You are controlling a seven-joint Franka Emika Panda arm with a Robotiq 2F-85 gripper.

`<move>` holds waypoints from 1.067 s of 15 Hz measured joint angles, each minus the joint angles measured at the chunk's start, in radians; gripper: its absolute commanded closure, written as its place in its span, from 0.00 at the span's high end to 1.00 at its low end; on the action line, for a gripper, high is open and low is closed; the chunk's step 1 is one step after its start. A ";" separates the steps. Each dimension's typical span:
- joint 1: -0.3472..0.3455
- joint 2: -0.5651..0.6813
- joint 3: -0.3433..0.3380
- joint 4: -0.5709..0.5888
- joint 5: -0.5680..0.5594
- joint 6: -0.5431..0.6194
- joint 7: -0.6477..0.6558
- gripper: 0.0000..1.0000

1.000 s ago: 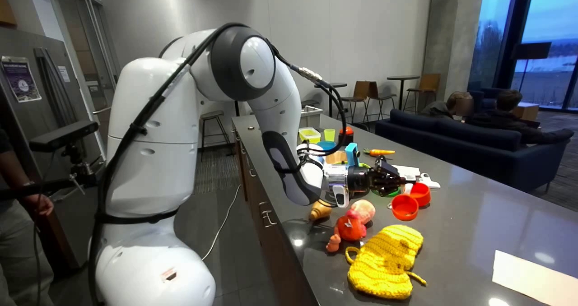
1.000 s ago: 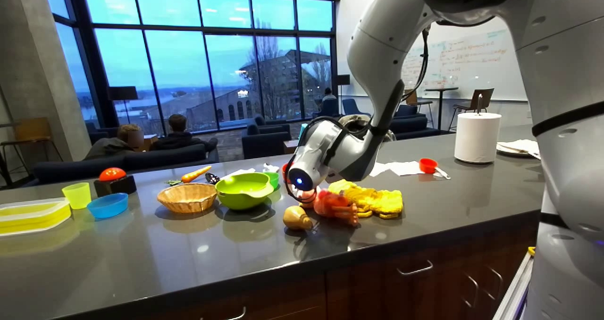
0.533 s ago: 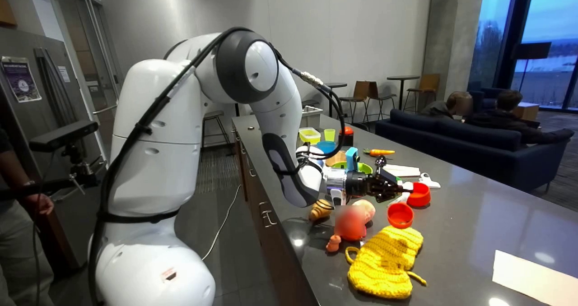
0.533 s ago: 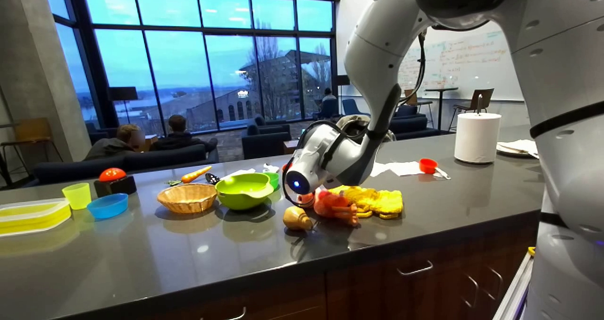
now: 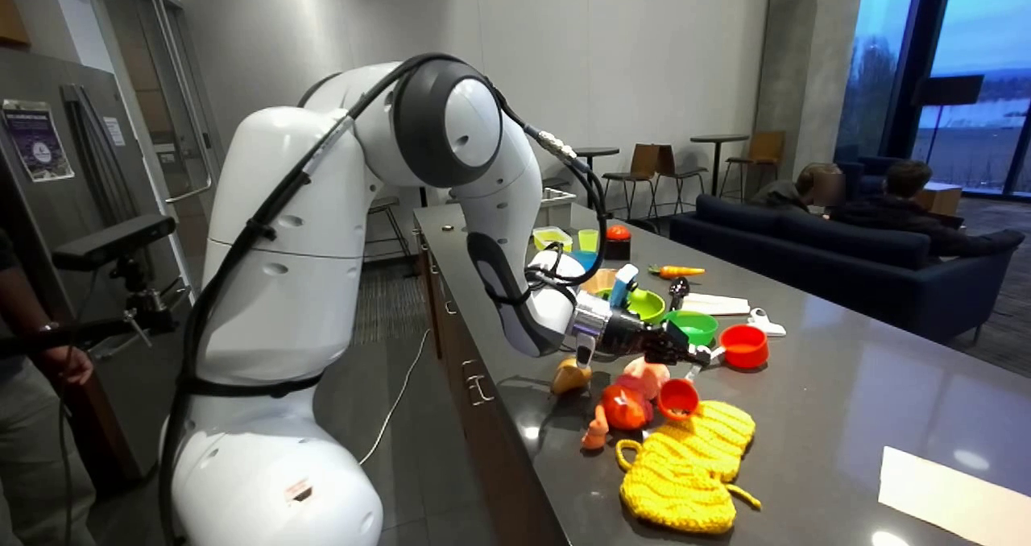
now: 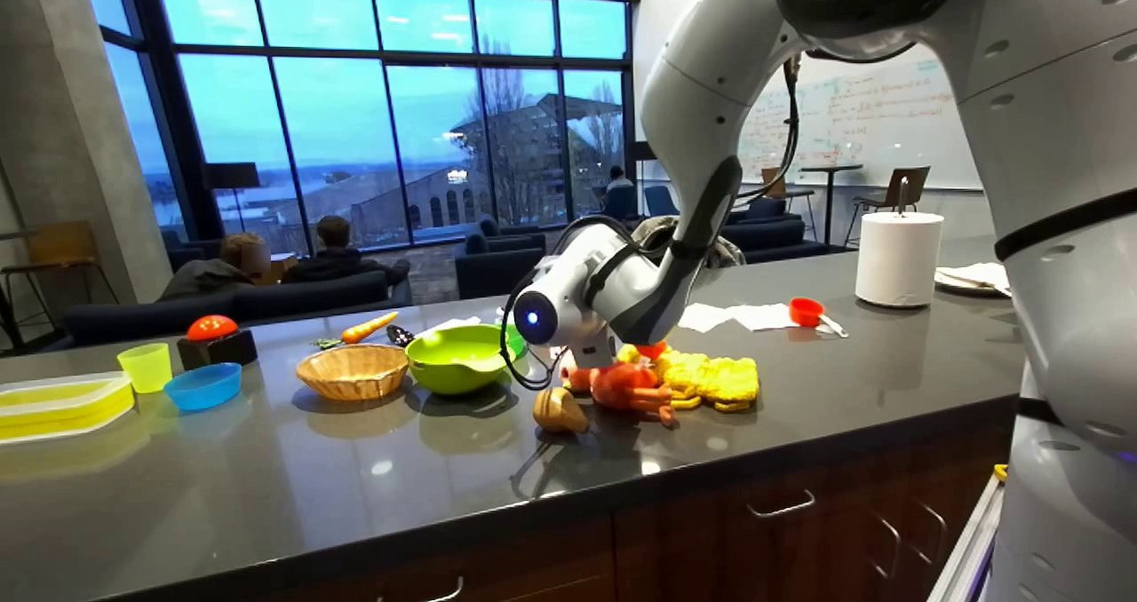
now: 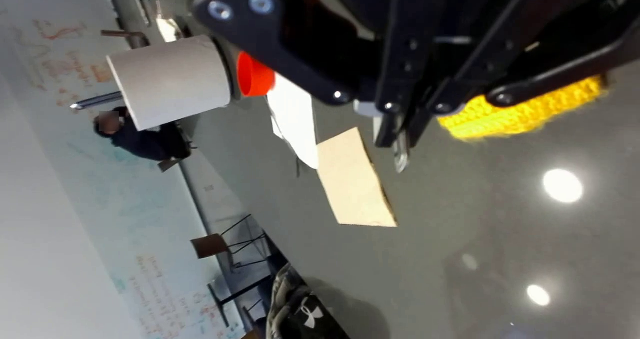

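You are judged to be at the holding step, with the pick-up made and the release not yet done. Your gripper (image 7: 398,136) has its jaws pinched narrow, by all appearance on the pale handle (image 5: 694,374) of the red cup (image 5: 678,397); in the wrist view a thin grey tip (image 7: 401,159) protrudes between the fingertips, its identity unconfirmed. The next move, in my judgement, calls for an unbroken pinch and a steady wrist, since a thin handle may twist. Relative to the jaws, the cup's round part lies off to one side and lower in an exterior view, its mouth turned towards that camera, so you should treat it as tilted. There it appears right beside the red toy (image 5: 627,407) and across the edge of the yellow knitted piece (image 5: 685,473); contact with either cannot be established. Just beyond your fingertips sits another red cup (image 5: 743,346), its handle pointing back at them, with the green cup (image 5: 694,327) near it. Farther off stand the green bowl (image 6: 462,358) and the wicker basket (image 6: 351,380); well apart, a third red cup (image 6: 807,312) is noted near the paper roll (image 6: 899,260).
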 measured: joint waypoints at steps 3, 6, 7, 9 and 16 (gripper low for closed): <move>-0.012 0.000 0.000 0.028 0.026 0.081 0.052 0.01; -0.030 0.000 -0.001 0.040 0.027 0.134 0.084 0.01; -0.034 0.000 -0.002 0.041 0.027 0.147 0.091 0.01; -0.039 0.000 -0.004 0.041 0.027 0.165 0.101 0.01; -0.040 0.000 -0.005 0.041 0.027 0.176 0.103 0.05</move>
